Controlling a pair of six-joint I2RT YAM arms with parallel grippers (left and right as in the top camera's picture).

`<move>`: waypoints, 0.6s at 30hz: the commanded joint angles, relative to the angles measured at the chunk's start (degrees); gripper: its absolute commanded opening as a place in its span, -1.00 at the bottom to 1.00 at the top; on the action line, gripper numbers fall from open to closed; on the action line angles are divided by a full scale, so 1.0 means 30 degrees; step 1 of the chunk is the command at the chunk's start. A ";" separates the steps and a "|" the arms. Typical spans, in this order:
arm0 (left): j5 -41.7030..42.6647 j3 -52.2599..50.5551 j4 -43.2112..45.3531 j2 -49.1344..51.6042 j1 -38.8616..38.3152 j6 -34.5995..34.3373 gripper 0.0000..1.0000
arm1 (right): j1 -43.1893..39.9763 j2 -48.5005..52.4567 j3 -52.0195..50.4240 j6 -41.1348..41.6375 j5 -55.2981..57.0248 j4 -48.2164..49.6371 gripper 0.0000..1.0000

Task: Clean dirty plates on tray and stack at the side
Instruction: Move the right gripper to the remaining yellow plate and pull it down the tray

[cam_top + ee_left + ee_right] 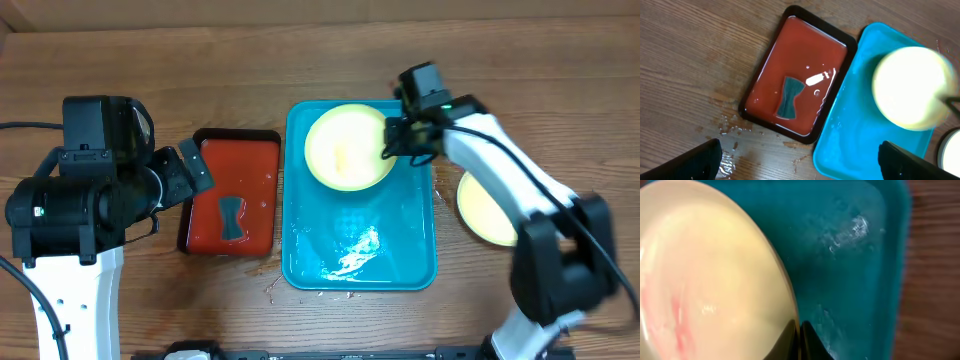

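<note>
Right gripper (388, 140) clamped on rim of yellow plate (345, 148), over far end of blue tray (400, 250); lifted or resting, hard to tell. Pink smear (680, 325) on it, so not clean yet. Other plate (480, 210) sits on desk (120, 60) beside tray. Left gripper (195, 168) spread apart, empty.

Light's bright and pretty even from overhead, with soft shadows on the tabletop (200, 310) and white glare off the wet patch in the turquoise tray (410, 230). The right arm (560, 250) looks smeary there. In the left wrist view the plate (910, 87) is blown out and blurry, and the right wrist view is soft all over.
</note>
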 commanded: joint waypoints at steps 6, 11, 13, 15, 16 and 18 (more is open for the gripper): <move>0.0087 0.0175 0.0219 0.0029 -0.0022 0.0044 0.99 | -0.0102 -0.5042 -0.0204 0.1494 0.0022 -0.6018 -0.92; 0.0211 0.0175 0.0670 0.0029 -0.0022 -0.0146 1.00 | 0.0000 -0.5020 -0.3490 0.3067 0.0415 -0.4335 -0.92; 0.0226 0.0175 0.0678 0.0029 -0.0022 -0.0146 1.00 | 0.0000 -0.5020 -0.5617 0.3985 0.0663 -0.1836 -0.92; 0.0240 0.0175 0.0685 0.0029 -0.0022 -0.0321 1.00 | 0.0000 -0.5013 -0.7774 0.3949 0.0219 0.1107 -0.92; 0.0255 0.0175 0.0699 0.0029 -0.0022 -0.0364 1.00 | 0.0007 -0.5020 -0.8706 0.3942 -0.0080 0.2397 -0.92; 0.0525 0.0175 0.0743 0.0036 -0.0029 -0.0350 1.00 | 0.0000 -0.5020 -1.0258 0.3876 -0.0226 0.4430 -0.92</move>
